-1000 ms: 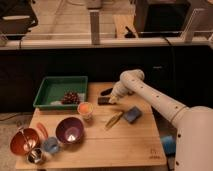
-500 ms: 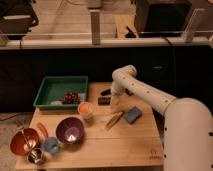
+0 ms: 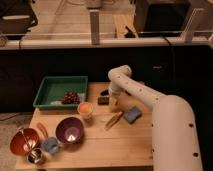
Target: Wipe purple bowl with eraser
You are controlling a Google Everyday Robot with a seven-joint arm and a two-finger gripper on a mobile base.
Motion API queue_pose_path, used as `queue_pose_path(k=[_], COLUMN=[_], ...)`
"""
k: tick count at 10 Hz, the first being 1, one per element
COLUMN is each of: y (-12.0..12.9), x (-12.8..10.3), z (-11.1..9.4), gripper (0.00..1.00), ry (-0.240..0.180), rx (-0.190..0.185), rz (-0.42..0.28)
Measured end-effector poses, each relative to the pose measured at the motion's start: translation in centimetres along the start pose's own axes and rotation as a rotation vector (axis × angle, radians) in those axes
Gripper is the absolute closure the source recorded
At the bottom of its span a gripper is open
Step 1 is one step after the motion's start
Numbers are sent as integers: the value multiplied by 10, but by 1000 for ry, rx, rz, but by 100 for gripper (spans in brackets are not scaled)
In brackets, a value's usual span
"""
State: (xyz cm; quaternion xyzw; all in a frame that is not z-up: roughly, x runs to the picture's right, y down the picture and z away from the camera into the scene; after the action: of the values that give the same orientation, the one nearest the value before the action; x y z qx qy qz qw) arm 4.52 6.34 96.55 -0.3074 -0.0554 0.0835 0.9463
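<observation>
The purple bowl (image 3: 69, 131) stands on the front left of the wooden table (image 3: 125, 145), its glossy inside facing up. The eraser (image 3: 103, 100), a small dark flat block, lies on the table near the back middle. My gripper (image 3: 112, 102) hangs down from the white arm right beside the eraser, on its right side. It is open and does not hold the eraser. The gripper is well behind and to the right of the purple bowl.
An orange-red bowl (image 3: 24, 141), a small blue cup (image 3: 50, 145) and a metal cup (image 3: 34, 156) stand at the front left. A green tray (image 3: 52, 91) holds grapes (image 3: 71, 97). An orange cup (image 3: 85, 108), a yellow item (image 3: 114, 120), a blue pad (image 3: 132, 114) and a dark tool (image 3: 105, 92) lie mid-table.
The arm has swung in so that its lower part fills more of the right side. The gripper stays low over the table by the dark block, shifted slightly.
</observation>
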Motion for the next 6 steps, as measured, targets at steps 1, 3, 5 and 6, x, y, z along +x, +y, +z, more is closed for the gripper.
queue_pose_path(k=[1, 3, 5, 6], y=[0, -1, -1, -1], x=[-3, 0, -2, -2], z=[1, 0, 1, 1], gripper=[20, 20, 20, 20], ry=[-1, 3, 1, 1], rx=[-4, -1, -2, -1], rz=[-2, 0, -2, -2])
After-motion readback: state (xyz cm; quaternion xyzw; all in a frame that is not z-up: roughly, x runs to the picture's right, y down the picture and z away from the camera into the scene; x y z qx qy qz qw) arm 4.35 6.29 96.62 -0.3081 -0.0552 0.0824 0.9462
